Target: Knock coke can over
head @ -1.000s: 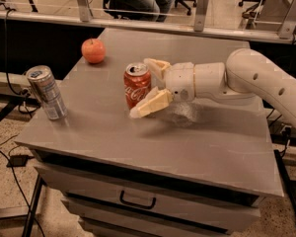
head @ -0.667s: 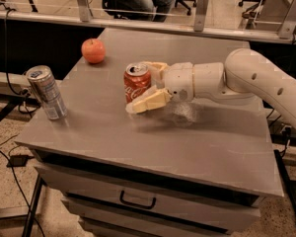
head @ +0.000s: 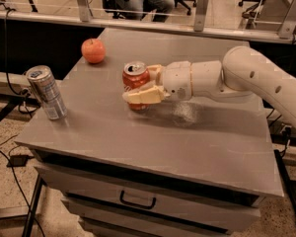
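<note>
Grey surface (head: 197,147): nothing on it has shifted over the last second. White arm (head: 266,78) reaches in low from the right, and its pose is about the same. The gripper (head: 139,84) sits mid-surface at can height. The change is in the jaws. The near one has swung up from below the can and now lies across its front, while the far one sits behind its upper right. I read that as pinching the can, no longer spread.

Silver can (head: 47,93): well out past the jaw tips, untouched. Coke can (head: 134,78): between the jaws, same spot, upright or near enough, silver top up. Apple (head: 93,51): beyond the far jaw, clear of it.

So there's contact but no knock yet. Next it needs a wrist roll or a sideways push to tip the can.
</note>
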`<state>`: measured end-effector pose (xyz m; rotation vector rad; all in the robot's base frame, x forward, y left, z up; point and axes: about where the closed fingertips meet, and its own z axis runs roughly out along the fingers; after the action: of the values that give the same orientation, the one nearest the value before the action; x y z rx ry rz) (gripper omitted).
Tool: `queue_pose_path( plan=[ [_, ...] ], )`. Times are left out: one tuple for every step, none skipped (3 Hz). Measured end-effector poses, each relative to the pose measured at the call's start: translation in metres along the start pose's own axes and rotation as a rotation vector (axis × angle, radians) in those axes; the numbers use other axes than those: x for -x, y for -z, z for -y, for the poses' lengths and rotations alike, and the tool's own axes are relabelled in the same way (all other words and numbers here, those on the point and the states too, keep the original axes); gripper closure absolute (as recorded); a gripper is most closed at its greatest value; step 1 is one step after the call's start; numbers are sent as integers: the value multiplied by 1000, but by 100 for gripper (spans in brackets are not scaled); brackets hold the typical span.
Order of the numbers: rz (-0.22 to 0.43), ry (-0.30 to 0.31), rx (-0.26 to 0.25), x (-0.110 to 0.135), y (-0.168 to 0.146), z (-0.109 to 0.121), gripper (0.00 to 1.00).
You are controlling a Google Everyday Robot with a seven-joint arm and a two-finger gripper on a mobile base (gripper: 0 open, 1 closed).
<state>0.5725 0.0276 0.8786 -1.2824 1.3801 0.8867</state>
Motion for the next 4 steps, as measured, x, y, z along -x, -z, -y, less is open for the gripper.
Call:
queue_pose_path(
  plan=[
    [-61, 1, 13, 15, -3, 2, 94],
    [-198, 66, 2, 58, -2, 15, 100],
    [-384, 133, -35, 106, 11, 38, 100],
    [-560, 131, -93, 133, 31, 67, 100]
  ],
)
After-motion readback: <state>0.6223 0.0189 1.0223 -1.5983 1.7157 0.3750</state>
